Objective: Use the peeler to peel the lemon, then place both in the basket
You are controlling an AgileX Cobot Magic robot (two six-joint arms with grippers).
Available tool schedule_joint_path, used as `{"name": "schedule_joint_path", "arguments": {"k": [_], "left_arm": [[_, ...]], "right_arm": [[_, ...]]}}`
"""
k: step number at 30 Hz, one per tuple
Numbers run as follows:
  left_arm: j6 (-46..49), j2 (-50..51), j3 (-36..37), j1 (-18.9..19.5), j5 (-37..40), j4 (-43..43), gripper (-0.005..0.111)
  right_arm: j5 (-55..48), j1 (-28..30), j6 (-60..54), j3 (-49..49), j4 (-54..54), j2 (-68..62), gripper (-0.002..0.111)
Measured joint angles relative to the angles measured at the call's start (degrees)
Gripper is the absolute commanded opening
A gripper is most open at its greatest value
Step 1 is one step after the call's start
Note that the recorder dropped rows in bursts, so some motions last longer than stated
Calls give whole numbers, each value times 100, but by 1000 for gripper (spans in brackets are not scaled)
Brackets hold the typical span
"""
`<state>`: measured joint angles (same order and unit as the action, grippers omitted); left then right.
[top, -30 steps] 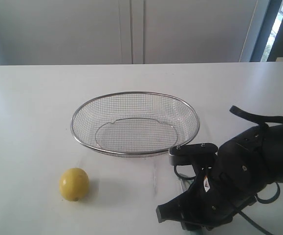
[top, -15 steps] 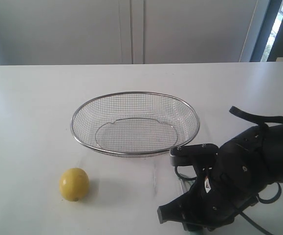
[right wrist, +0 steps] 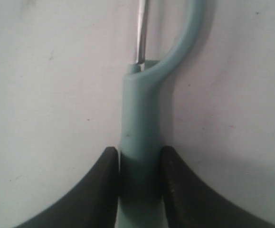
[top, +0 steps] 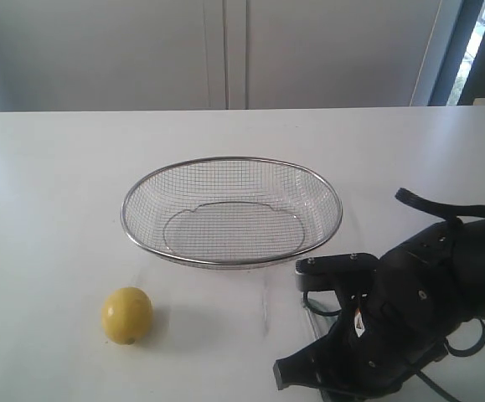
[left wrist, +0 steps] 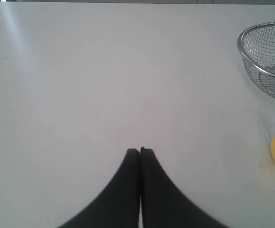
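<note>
While the left gripper [left wrist: 140, 151] hangs pinched shut and empty above the table [top: 58, 184], the right gripper [right wrist: 138, 154] clasps the peeler [right wrist: 139, 109] by its handle; the lemon [top: 126, 315] lies near the basket [top: 231, 159]

Bulky matte-black arm [top: 426, 310], looping black cable [top: 430, 201], 2 pale screws [top: 309, 260]

The right hand [right wrist: 138, 160] has sunk slightly (toward the worktop [top: 58, 209]), its jaws narrowed onto the peeler [right wrist: 139, 109] handle.

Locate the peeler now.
In the right wrist view the peeler lies on the white table, handle between the fingers of the right gripper; in the exterior view that arm hides it, front-right of the basket.
</note>
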<state>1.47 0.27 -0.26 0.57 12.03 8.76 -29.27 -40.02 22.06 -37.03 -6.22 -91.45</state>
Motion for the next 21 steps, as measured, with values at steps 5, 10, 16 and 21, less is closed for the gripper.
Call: {"name": "schedule_joint_path", "arguments": {"k": [5,10,16,21], "left_arm": [[0,0,0,0,0,0,0],[0,0,0,0,0,0,0],[0,0,0,0,0,0,0],[0,0,0,0,0,0,0]], "right_arm": [[0,0,-38,0,-4,0,6],[-49,0,-64,0,16,0,2],[-108,0,-160,0,29,0,1],[-313,0,-211,0,51,175,0]]}}
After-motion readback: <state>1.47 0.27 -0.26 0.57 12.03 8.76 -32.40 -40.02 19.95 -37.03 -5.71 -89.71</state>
